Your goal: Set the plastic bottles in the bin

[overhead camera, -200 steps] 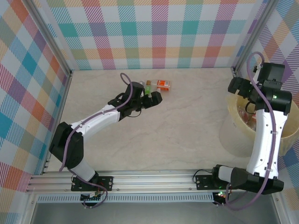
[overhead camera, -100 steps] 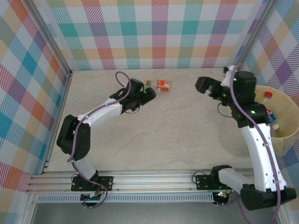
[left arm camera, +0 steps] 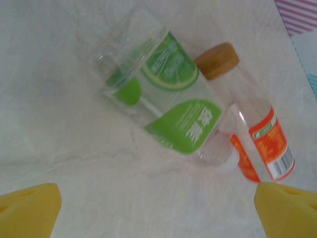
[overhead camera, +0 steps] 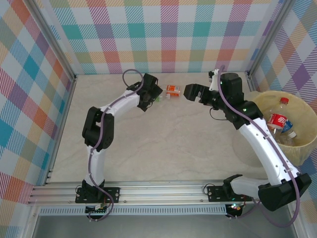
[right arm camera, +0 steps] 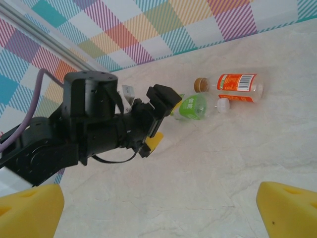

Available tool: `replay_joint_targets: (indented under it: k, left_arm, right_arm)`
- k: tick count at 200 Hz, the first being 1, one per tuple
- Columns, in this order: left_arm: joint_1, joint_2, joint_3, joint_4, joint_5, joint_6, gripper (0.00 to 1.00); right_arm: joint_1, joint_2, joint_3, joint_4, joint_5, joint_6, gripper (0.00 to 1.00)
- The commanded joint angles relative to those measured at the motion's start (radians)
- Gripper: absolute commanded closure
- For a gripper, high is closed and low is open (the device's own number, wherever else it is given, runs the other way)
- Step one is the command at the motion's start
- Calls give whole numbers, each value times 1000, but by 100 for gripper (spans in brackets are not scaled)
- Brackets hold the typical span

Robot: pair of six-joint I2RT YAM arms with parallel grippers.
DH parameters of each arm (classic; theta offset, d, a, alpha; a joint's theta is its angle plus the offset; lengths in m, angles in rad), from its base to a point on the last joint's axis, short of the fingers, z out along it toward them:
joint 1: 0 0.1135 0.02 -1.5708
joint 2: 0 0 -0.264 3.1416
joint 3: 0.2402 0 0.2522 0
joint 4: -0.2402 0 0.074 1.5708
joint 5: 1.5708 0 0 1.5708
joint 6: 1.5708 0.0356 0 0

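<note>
From above I see a pale marbled desk (overhead camera: 163, 148) boxed in by checked walls (overhead camera: 163, 34). The bin (overhead camera: 306, 148) stands at the desk's right edge, and a red-label bottle (overhead camera: 278, 119) lies inside it with other bottles. Near the middle of the far edge lies an orange-label bottle (overhead camera: 173, 90), its long axis along that edge. My left pincer (overhead camera: 152, 94) is just to its left, over a green-label bottle (overhead camera: 157, 98). My right pincer (overhead camera: 190, 92) hangs just to its right, jaws spread wide and holding nothing.

On the left wrist camera the green-label bottle (left arm camera: 163, 99) lies on its side on the desk. Its white cap end touches the orange-label bottle (left arm camera: 257, 134), whose brown cap points the opposite way. My yellow pads (left arm camera: 27, 210) sit far apart at the bottom corners, gripping nothing.

The right wrist camera shows both bottles lying close to the far wall, and the left pincer (right arm camera: 157, 124) beside the green one.
</note>
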Motion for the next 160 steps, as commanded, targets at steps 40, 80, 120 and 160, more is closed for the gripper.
replay_joint_targets:
  k: [40, 80, 120, 160]
  left_arm:
    - [20, 122, 147, -69, -120, -200, 0]
    - [32, 182, 234, -129, -200, -260, 0]
    - [53, 257, 319, -178, -226, -336, 0]
    - [64, 333, 425, -226, -194, -344, 1]
  right_arm:
    - [7, -95, -36, -26, 103, -27, 0]
    - [7, -136, -59, -32, 146, -38, 0]
    - [8, -144, -61, -48, 164, -49, 0]
    - [7, -145, -56, -49, 169, -51, 0]
